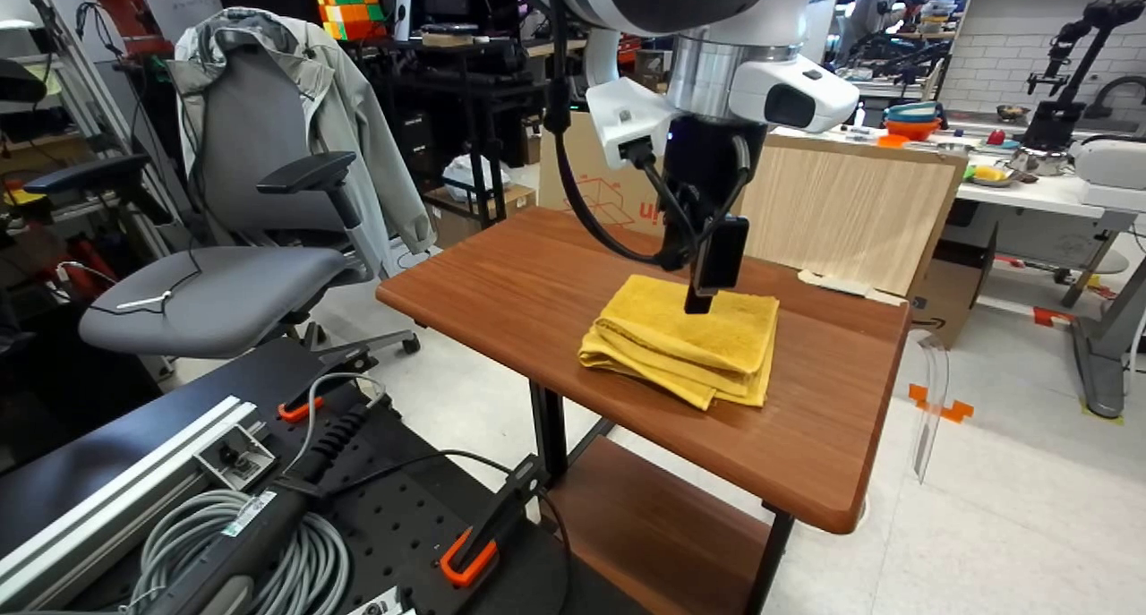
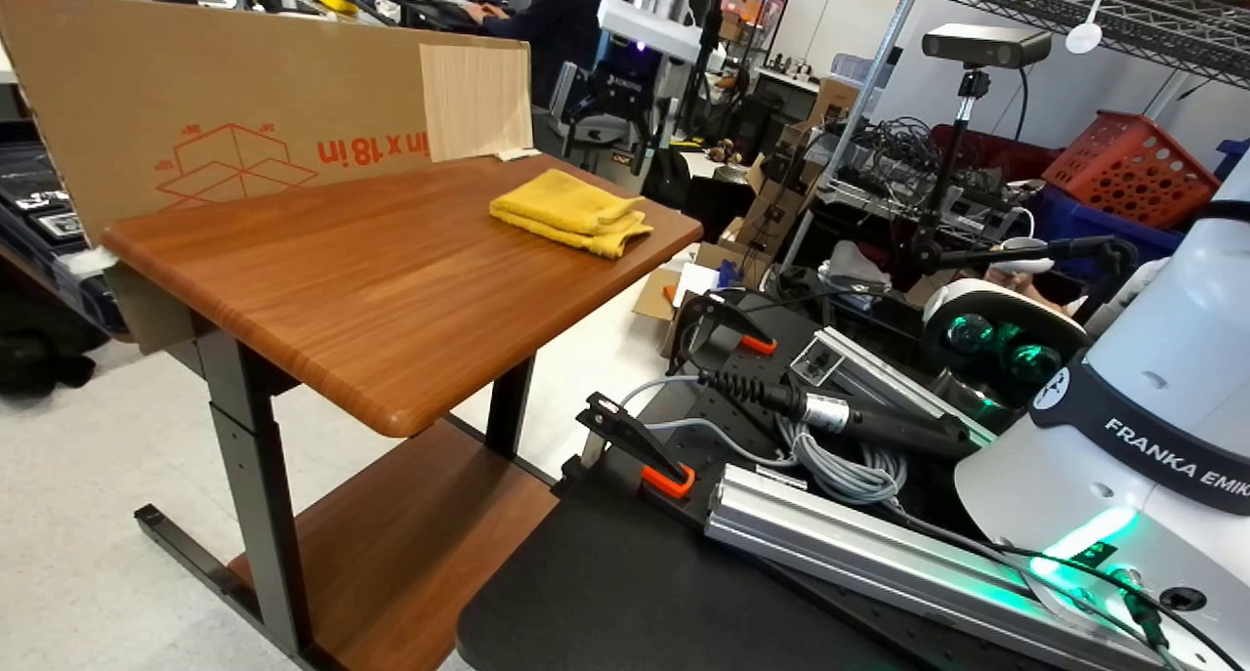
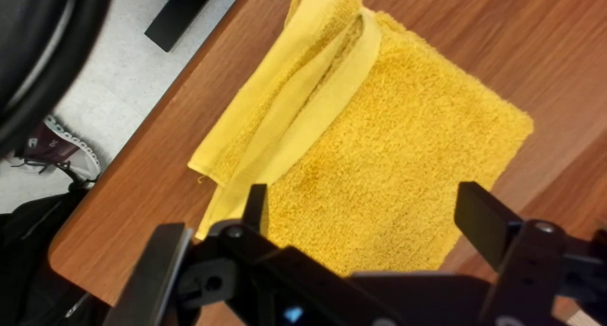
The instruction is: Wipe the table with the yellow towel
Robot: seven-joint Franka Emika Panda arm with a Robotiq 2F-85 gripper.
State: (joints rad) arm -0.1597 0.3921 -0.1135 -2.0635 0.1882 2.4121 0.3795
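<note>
The folded yellow towel lies on the brown wooden table, near one corner. In an exterior view the towel is a flat stack with loose layers on one side. In the wrist view the towel fills the middle, with its hemmed, layered edges toward the upper left. My gripper is open and empty, with its two fingers wide apart above the towel. In an exterior view the gripper hangs higher than the towel, apart from it. In an exterior view the gripper overlaps the towel.
A cardboard panel stands along one table edge. A black bench with clamps, cables and a metal rail stands beside the table. A grey office chair with a jacket is nearby. A person sits in the background.
</note>
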